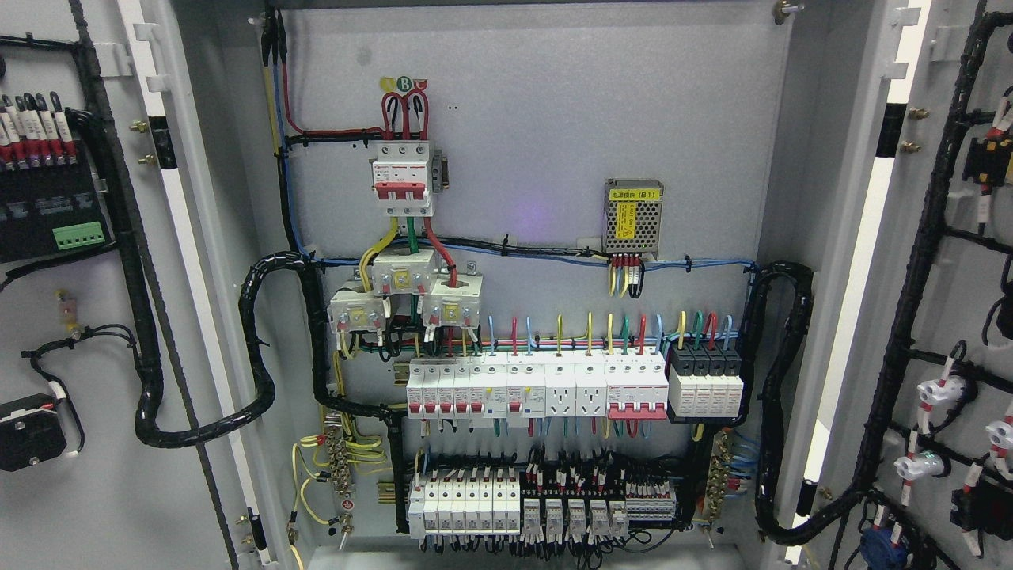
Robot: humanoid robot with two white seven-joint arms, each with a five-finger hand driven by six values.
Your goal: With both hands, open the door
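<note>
Head view:

- The grey metal electrical cabinet (538, 198) stood wide open, its back panel facing the camera.
- The left grey cabinet door (95, 491) was swung fully outward at the picture's left edge, its inner face showing a black terminal block with a green connector (77, 235) and a black spiral-wrapped cable bundle (142, 356) running down it.
- The right grey cabinet door (950, 261) was likewise swung outward at the picture's right edge, carrying black corrugated cable conduit (910, 301) and white indicator-lamp backs (938, 392).
- No robot hand appeared anywhere, so neither hand's state could be told, and neither door's place relative to a hand could be given.
- On the back panel, a white three-pole breaker with a red lever (404, 178) sat at upper left, fed by red looped wires.
- A perforated silver power supply with a yellow label (633, 218) was mounted to its right, well apart.
- Below the breaker, three white current transformers (404, 297) clustered together.
- A long row of white circuit breakers and sockets (538, 388) crossed the middle, with black-topped modules at its right end.
- A lower row of white breakers and relays (538, 507) sat near the cabinet's bottom edge.
</note>
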